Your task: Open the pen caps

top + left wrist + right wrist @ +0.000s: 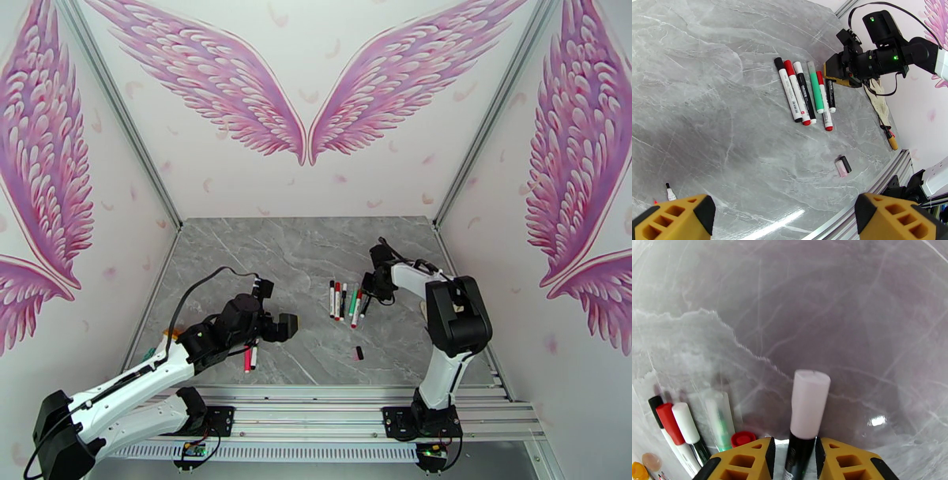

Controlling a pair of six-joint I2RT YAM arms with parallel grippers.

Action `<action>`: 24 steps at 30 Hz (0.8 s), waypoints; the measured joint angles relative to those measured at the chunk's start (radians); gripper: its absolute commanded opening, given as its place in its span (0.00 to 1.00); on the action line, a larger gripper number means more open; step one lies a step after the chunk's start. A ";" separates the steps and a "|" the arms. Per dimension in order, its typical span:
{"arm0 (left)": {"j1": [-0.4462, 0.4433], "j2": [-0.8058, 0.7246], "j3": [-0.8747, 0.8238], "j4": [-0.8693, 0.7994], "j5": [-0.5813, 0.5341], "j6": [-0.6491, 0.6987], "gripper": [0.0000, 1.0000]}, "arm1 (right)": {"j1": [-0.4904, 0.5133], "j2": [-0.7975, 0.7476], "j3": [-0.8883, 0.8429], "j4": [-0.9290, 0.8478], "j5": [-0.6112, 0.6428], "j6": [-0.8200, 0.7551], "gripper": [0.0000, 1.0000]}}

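Six pens (802, 96) lie rowed mid-frame; right gripper (794, 449) clamps the end black pen (797, 467), cap (809, 404) outward for pulling; left gripper (785, 213) gapes empty.

pens (802, 94) side by side on table (711, 102)

No word, brand or number can be read anywhere. Dark lines of print are seen along the white barrels of the pens (798, 94) laid in a row on the table (711, 98), but the letters are too small and blurred to be made out. A trace of pale print is seen low on the black pen (798, 460) held in the right pincer (793, 449). It is cut off by the picture's lower edge and is likewise unreadable.
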 measured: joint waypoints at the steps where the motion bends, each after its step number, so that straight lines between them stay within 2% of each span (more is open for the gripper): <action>1: 0.000 0.000 0.000 0.000 0.000 0.000 0.99 | 0.000 0.002 0.002 -0.003 0.002 0.000 0.33; 24: 0.000 0.024 -0.003 0.016 0.002 -0.012 0.99 | 0.000 0.011 0.018 -0.027 0.024 -0.021 0.21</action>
